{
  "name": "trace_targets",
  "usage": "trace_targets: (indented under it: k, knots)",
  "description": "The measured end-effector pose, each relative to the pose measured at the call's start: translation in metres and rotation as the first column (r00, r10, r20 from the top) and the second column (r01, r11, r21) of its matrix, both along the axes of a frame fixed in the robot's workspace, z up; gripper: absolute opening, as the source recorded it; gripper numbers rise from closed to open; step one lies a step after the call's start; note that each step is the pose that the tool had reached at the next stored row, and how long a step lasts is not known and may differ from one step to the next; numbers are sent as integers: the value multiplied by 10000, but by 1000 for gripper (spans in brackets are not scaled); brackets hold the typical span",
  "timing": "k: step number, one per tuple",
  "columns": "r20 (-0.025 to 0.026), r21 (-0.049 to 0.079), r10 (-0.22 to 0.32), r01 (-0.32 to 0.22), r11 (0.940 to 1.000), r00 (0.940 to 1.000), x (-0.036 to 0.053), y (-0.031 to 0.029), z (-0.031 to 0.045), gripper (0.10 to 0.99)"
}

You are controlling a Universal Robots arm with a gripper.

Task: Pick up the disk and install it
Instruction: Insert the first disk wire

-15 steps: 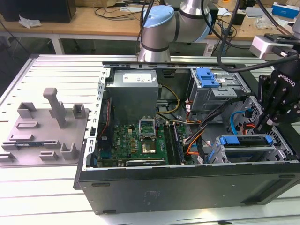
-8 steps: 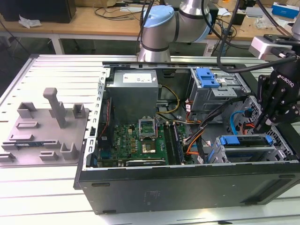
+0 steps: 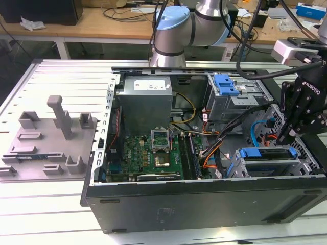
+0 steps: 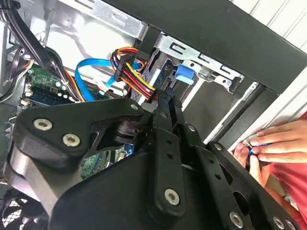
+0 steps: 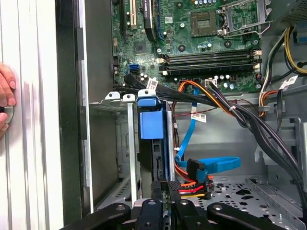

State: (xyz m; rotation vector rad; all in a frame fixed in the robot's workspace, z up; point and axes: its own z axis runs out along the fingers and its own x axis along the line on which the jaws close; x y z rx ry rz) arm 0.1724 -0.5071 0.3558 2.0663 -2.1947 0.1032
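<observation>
one disk (image 5: 151, 122) sits in the one case's (image 3: 204, 204) drive cage (image 5: 130, 143); one gripper (image 5: 165, 184), its two fingers (image 5: 157, 194) squeezed together, tips beside the disk's end. two hands (image 5: 5, 98) outside the case.

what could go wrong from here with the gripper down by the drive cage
1. The gripper sits right beside the power wires and the blue data cable; moving could snag them or loosen a connector.
2. The disk stands in the narrow drive cage; an off-line push might jam it.
3. A person's hands rest just outside the computer case, perhaps within the arm's sweep.
</observation>
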Motion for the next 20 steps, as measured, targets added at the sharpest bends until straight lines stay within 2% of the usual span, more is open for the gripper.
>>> trace_targets:
  k: [4,20]
  knots:
    - [30,73,-1,1,10000,10000,0,0,-3,165]
    - [29,77,-4,4,10000,10000,-14,-15,-12,165]
